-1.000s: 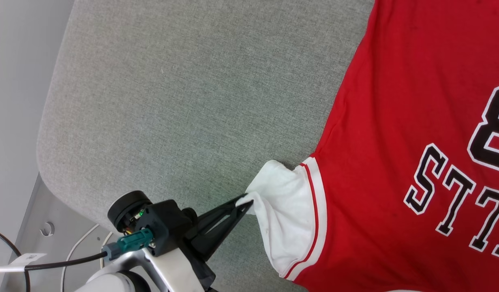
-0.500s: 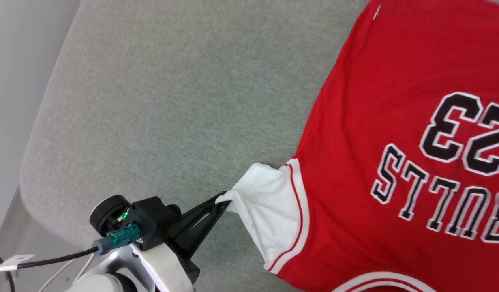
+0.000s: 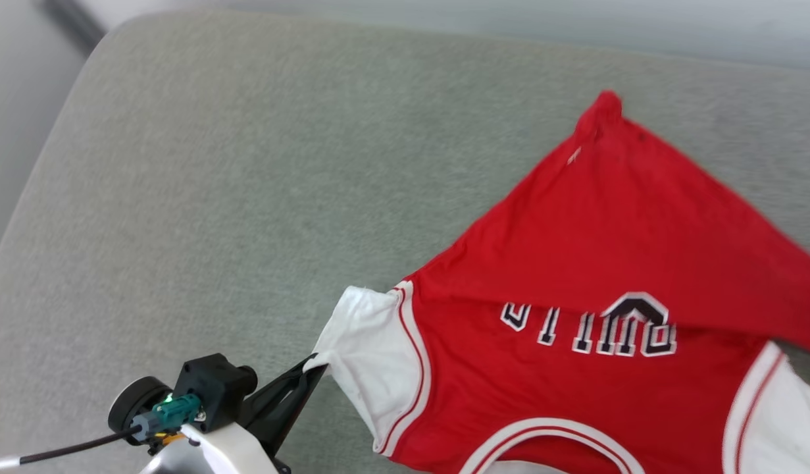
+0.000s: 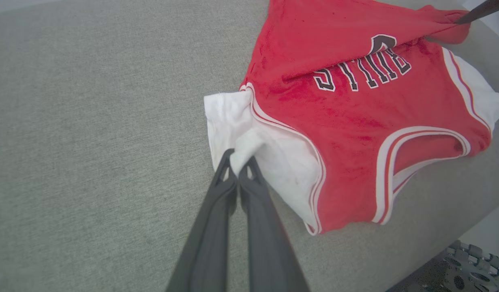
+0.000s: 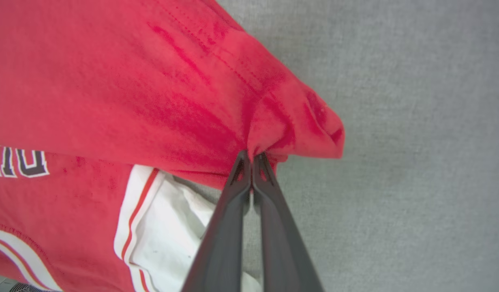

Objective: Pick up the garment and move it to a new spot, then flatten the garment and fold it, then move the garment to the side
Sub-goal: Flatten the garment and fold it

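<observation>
The garment (image 3: 576, 368) is a red jersey that lies on a grey cushioned surface, its lower part lifted and drawn over the chest so that it covers the number above the lettering. My left gripper (image 3: 314, 363) is at the lower left, shut on the edge of the white left sleeve (image 3: 368, 355). The left wrist view shows the same pinch (image 4: 238, 160) on the bunched sleeve (image 4: 249, 134). My right gripper (image 5: 250, 156) is shut on a gathered red hem corner (image 5: 298, 121), held above the other white sleeve (image 5: 168, 227). One of its dark fingers (image 4: 476, 10) shows at the top right of the left wrist view.
The grey fabric surface (image 3: 247, 197) spreads wide to the left of and behind the jersey, with its rounded edge at the far left. A black cable (image 3: 56, 451) trails from my left wrist. A grey mechanical part (image 4: 472, 259) sits below the surface's near edge.
The head camera has swung, shifting the whole picture. The jersey's lower part has been raised and carried over the number. My left gripper keeps its hold on the sleeve.
</observation>
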Controlling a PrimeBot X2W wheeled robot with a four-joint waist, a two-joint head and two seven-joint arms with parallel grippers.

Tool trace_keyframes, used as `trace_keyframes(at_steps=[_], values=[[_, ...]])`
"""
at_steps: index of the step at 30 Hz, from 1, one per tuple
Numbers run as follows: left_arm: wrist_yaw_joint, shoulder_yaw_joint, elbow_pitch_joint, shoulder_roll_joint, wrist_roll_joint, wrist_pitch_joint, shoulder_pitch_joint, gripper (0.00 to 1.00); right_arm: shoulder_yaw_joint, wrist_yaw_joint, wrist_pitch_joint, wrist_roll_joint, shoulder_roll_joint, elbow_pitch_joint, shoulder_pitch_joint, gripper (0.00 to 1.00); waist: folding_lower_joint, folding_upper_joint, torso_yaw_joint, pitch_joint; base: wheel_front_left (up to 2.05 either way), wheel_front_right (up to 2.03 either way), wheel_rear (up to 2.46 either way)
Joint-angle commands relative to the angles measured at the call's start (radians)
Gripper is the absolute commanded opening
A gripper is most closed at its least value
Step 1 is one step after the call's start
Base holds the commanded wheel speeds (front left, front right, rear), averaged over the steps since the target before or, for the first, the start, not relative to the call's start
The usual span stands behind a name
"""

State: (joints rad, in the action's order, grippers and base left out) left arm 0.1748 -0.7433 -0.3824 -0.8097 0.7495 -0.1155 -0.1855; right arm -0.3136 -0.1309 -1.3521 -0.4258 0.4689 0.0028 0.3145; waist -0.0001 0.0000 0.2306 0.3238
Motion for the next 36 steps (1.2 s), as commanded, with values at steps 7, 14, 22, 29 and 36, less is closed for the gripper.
trace_keyframes(at_steps=[7, 14, 22, 29, 36], values=[[0.012, 0.013, 0.051, -0.025, 0.032, 0.039, 0.068, 0.00, -0.023, 0.000, 0.061, -0.028, -0.070, -0.093, -0.247, 0.00, 0.0001, 0.0000, -0.125, -0.128, 0.00, 0.00, 0.00], [0.020, 0.019, 0.066, -0.033, 0.051, 0.060, 0.101, 0.00, -0.043, 0.000, 0.123, -0.059, -0.148, -0.184, -0.450, 0.00, 0.0001, 0.0000, -0.159, -0.152, 0.00, 0.00, 0.00], [0.012, 0.018, 0.071, -0.037, 0.059, 0.058, 0.100, 0.00, -0.022, 0.000, 0.195, -0.087, -0.201, -0.161, -0.501, 1.00, 0.0001, 0.0000, -0.176, -0.162, 0.00, 0.00, 0.00], [0.009, 0.012, 0.054, -0.034, 0.044, 0.047, 0.078, 0.00, -0.005, 0.000, 0.238, -0.127, -0.117, -0.206, -0.438, 1.00, 0.0001, 0.0000, -0.152, -0.165, 0.00, 0.00, 0.00], [-0.006, 0.003, 0.027, -0.013, 0.028, 0.064, 0.049, 0.00, 0.035, 0.000, 0.150, -0.213, -0.077, -0.307, -0.272, 1.00, 0.0001, 0.0000, -0.095, -0.129, 0.00, 0.00, 0.00]])
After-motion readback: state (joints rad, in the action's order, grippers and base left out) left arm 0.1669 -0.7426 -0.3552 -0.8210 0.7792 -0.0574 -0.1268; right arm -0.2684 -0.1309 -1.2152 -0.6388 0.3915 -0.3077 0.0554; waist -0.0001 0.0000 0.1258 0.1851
